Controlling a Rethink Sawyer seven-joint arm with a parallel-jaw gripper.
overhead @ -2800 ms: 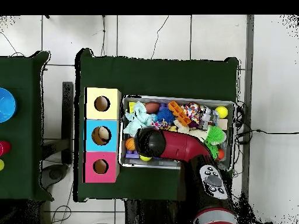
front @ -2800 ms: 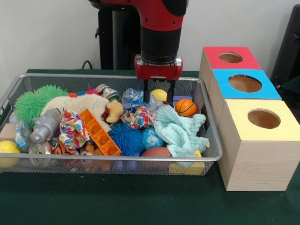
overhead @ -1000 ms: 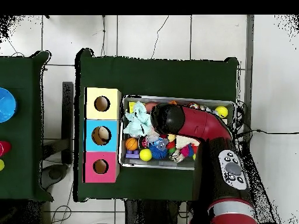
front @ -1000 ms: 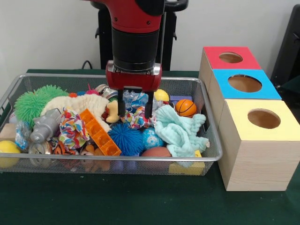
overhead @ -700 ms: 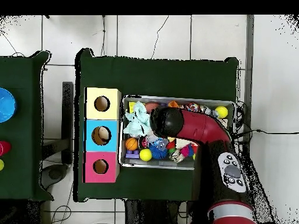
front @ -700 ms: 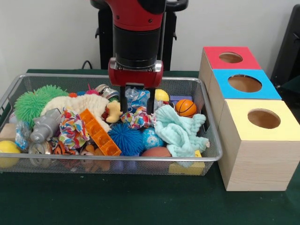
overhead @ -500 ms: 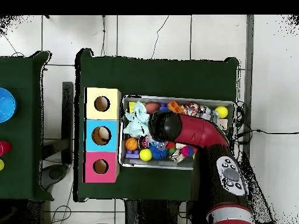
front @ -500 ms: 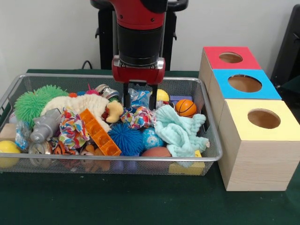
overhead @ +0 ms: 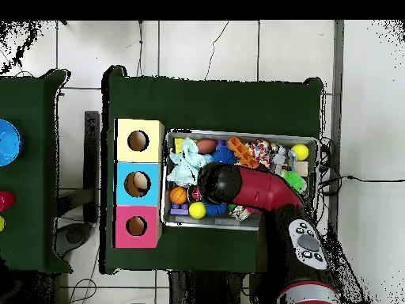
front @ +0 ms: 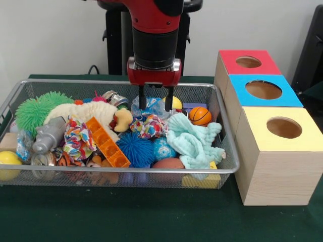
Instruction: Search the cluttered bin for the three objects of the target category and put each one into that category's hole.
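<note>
My gripper (front: 156, 104) hangs open over the far middle of the wire bin (front: 126, 172), empty, its fingers (front: 143, 103) straddling a crinkly clear-blue plastic bag (front: 153, 107). Just right of it lie a yellow ball (front: 174, 102) and a small basketball (front: 200, 115). A colourful rope knot (front: 149, 126), a blue spiky ball (front: 135, 148) and a blue patterned ball (front: 164, 149) lie nearer the front. Three boxes stand right of the bin, topped red (front: 248, 62), blue (front: 263, 90) and yellow (front: 284, 128), each with a round hole. In the overhead view the arm's wrist (overhead: 217, 184) hides the gripper.
A mint cloth (front: 194, 141), orange block (front: 107, 142), cream plush (front: 83, 112), green spiky ball (front: 35, 108), silver figure (front: 48, 135) and another yellow ball (front: 7, 161) crowd the bin. From overhead the basketball (overhead: 177, 195) lies beside the blue box (overhead: 138, 184).
The open, empty gripper has moved right and toward the bin's far side, rising a little, from above the rope knot and duck to the plastic bag.
</note>
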